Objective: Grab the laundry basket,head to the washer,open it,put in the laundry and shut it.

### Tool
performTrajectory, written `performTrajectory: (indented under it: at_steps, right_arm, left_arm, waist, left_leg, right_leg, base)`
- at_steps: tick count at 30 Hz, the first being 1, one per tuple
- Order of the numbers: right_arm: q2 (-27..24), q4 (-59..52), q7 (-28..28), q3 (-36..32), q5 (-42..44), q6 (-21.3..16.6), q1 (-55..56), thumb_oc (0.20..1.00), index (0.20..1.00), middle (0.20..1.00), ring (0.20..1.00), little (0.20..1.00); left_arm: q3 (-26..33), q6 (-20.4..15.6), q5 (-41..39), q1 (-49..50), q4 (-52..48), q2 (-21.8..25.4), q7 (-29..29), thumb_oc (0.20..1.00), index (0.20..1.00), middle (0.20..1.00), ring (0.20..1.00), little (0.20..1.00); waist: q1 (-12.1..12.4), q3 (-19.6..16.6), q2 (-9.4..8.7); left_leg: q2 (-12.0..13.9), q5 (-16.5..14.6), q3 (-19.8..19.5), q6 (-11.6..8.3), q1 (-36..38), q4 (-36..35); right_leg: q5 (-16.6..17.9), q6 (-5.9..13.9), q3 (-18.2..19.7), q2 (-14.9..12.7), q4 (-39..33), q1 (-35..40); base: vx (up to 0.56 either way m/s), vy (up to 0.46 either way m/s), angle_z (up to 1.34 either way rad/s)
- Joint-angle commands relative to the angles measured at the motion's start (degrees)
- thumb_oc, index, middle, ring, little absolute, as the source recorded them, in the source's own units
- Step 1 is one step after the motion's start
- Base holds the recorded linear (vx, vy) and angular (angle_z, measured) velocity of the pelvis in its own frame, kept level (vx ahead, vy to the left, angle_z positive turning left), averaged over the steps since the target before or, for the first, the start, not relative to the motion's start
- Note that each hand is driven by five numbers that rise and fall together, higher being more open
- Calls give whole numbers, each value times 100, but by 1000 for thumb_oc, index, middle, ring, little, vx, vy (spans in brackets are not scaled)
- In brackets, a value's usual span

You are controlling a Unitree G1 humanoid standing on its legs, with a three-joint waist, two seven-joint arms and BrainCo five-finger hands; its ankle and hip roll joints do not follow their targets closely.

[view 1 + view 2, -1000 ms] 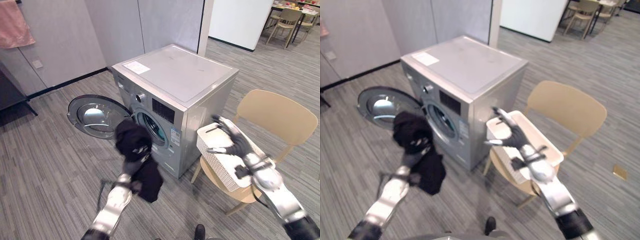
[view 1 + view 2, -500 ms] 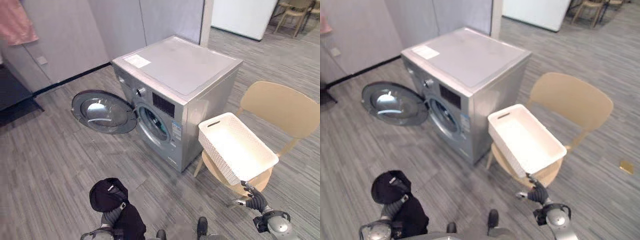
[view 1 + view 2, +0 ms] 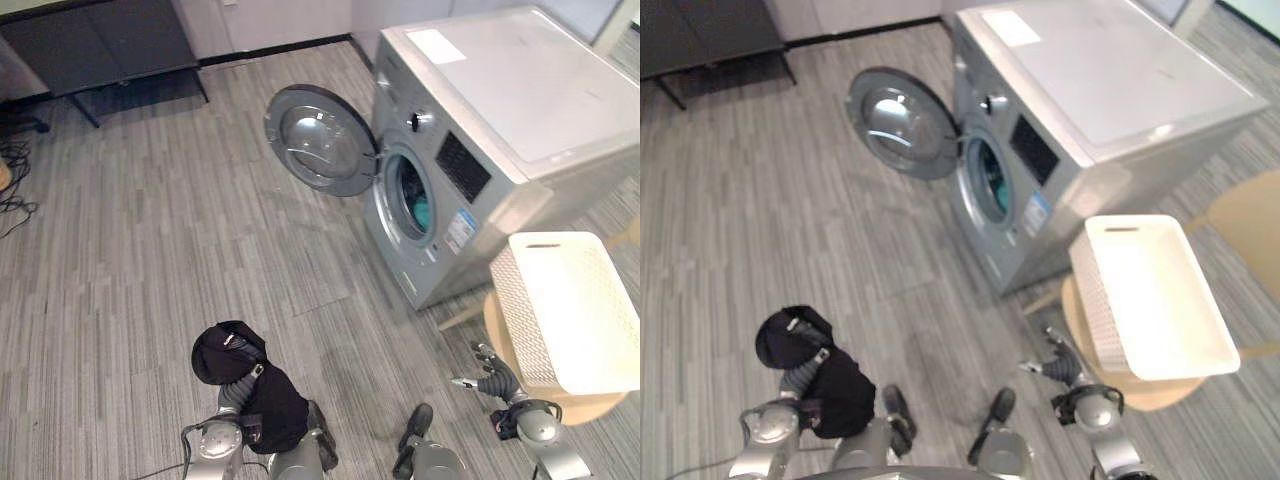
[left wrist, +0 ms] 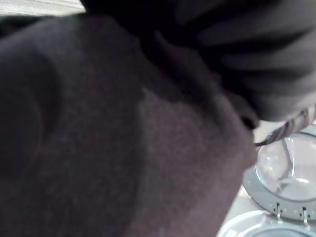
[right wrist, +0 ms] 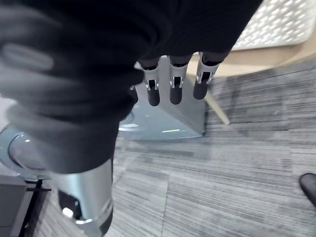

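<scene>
Low at the near edge, the left hand [image 3: 237, 372] clutches dark laundry [image 3: 262, 396], fingers wrapped in the cloth; the right hand [image 3: 492, 380] hangs empty, fingers relaxed. Farther off, the white basket [image 3: 572, 310] sits on a chair [image 3: 505, 360] beside the washer [image 3: 490, 130], door [image 3: 320, 140] swung open.

Matt black cloth garment [image 3: 250, 385], perforated white plastic basket [image 3: 570, 310], brushed-metal washer [image 3: 500, 130]

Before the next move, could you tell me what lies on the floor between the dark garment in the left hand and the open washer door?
In the left eye view, bare grey floor lies between the dark garment and the washer door.
</scene>
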Motion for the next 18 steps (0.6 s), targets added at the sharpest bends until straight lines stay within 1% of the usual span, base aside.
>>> performTrajectory:
  at_steps: [1,2,3,4,5,7,8,9,10,11,12,13,14,15,16,17,18]
  right_arm:
    - [-22,-82,11,46,1,-150,-247,1000,1000,1000,1000,1000]
    - [-5,-81,-3,74,35,-170,-306,1000,1000,1000,1000,1000]
    - [41,-113,-16,109,53,-179,-349,1000,1000,1000,1000,1000]
    - [48,-159,-8,137,63,-182,-378,1000,1000,1000,1000,1000]
    - [38,-189,-1,149,97,-187,-392,1000,1000,1000,1000,1000]
    - [25,-210,-12,179,153,-217,-417,1000,1000,1000,1000,1000]
    - [15,-246,-1,179,176,-209,-406,1000,1000,1000,1000,1000]
    - [13,-240,-8,186,186,-224,-396,1000,1000,1000,1000,1000]
    - [13,-228,1,177,204,-218,-375,1000,1000,1000,1000,1000]
    - [24,-201,19,166,202,-189,-337,1000,1000,1000,1000,1000]
    - [32,-192,26,159,186,-177,-319,1000,1000,1000,1000,1000]
    - [40,-187,42,131,155,-168,-288,1000,1000,1000,1000,1000]
    - [32,-173,34,117,114,-168,-264,1000,1000,1000,1000,1000]
    - [42,-159,82,88,151,-170,-165,1000,1000,1000,1000,1000]
    - [36,-118,77,75,137,-194,-103,1000,1000,1000,1000,1000]
    - [3,-65,78,46,104,-194,-75,1000,1000,1000,1000,1000]
    - [-63,-64,90,39,144,-191,-28,1000,1000,1000,1000,1000]
  left_arm:
    - [42,-275,-77,-195,-434,306,52,200,200,200,200,200]
    - [15,-274,-35,-265,-419,351,74,200,200,200,200,200]
    - [-41,-283,-42,-331,-429,371,84,200,200,200,200,200]
    - [-66,-292,-54,-376,-452,371,103,200,200,200,200,200]
    - [-78,-301,-62,-404,-455,364,97,200,200,200,200,200]
    - [-152,-326,-93,-475,-357,326,103,200,200,200,200,200]
    - [-192,-322,-94,-485,-358,322,99,200,200,200,200,200]
    - [-226,-323,-78,-508,-327,312,96,200,200,200,200,200]
    - [-240,-312,-72,-512,-304,299,89,200,200,200,200,200]
    - [-247,-289,-27,-531,-293,297,76,200,200,200,200,200]
    - [-245,-291,0,-536,-274,296,66,200,200,200,200,200]
    - [-237,-284,61,-527,-274,292,52,200,200,200,200,200]
    - [-230,-275,103,-518,-291,289,68,200,200,200,200,200]
    - [-236,-291,174,-443,-321,291,7,200,200,200,200,200]
    - [-288,-271,271,-418,-321,254,-22,200,200,200,200,200]
    - [-263,-295,207,-373,-307,219,-33,200,200,200,200,200]
    - [-315,-292,189,-357,-281,211,-59,200,200,200,200,200]
  waist:
    - [127,-61,13]
    - [109,-46,1]
    - [23,-11,-1]
    - [-79,28,12]
    - [-134,58,41]
    - [-226,159,95]
    - [-262,195,97]
    - [-309,232,72]
    - [-354,261,54]
    - [-401,304,23]
    - [-398,290,20]
    - [-438,303,-33]
    - [-447,322,-22]
    - [-438,247,-72]
    - [-486,162,-86]
    - [-534,54,-61]
    - [-549,44,-107]
  left_leg:
    - [-155,-258,-587,229,45,75]
    - [-258,-310,-703,281,86,34]
    - [-353,-334,-853,311,168,-58]
    - [-426,-351,-999,312,293,-191]
    - [-478,-369,-1121,316,367,-250]
    - [-531,-425,-1331,332,545,-340]
    - [-573,-465,-1451,353,619,-343]
    - [-621,-397,-1505,391,630,-353]
    - [-685,-468,-1640,405,736,-358]
    - [-776,-585,-1850,405,895,-339]
    - [-800,-705,-1962,384,1003,-349]
    - [-851,-697,-2015,379,1062,-335]
    - [-835,-790,-2037,359,1218,-353]
    - [-885,-952,-2091,343,1333,-229]
    - [-854,-1070,-2102,259,1409,-62]
    - [-665,-1009,-2015,62,1388,344]
    - [-432,-613,-1890,-133,1054,1511]
  right_leg:
    - [-1099,339,77,175,966,658]
    - [-1105,370,300,180,1217,514]
    - [-1122,344,725,321,1515,221]
    - [-1210,319,1181,547,1687,-92]
    - [-1260,353,1427,678,1672,-255]
    - [-1231,270,1696,877,1609,-600]
    - [-1160,266,1793,948,1494,-699]
    - [-923,217,1865,1054,1308,-897]
    - [-797,249,1965,1117,1176,-1026]
    - [-530,324,1929,1091,906,-1230]
    - [-525,397,1876,1096,784,-1268]
    - [-353,385,1654,1030,610,-1325]
    - [-318,410,1442,987,642,-1418]
    - [-357,366,1218,935,485,-1160]
    - [-385,294,1303,994,493,-1032]
    - [-415,206,1282,1036,400,-770]
    - [-496,38,1381,1135,304,-442]
  base:
    - [228,202,56]
    - [139,103,44]
    - [231,157,55]
    - [246,156,58]
    - [263,122,93]
    - [256,69,116]
    - [180,10,69]
    - [194,-32,53]
    - [316,-77,71]
    - [456,-77,87]
    - [424,-116,93]
    - [350,-94,87]
    - [371,-147,84]
    - [451,-170,68]
    - [525,-249,57]
    - [524,-304,83]
    - [511,-310,90]
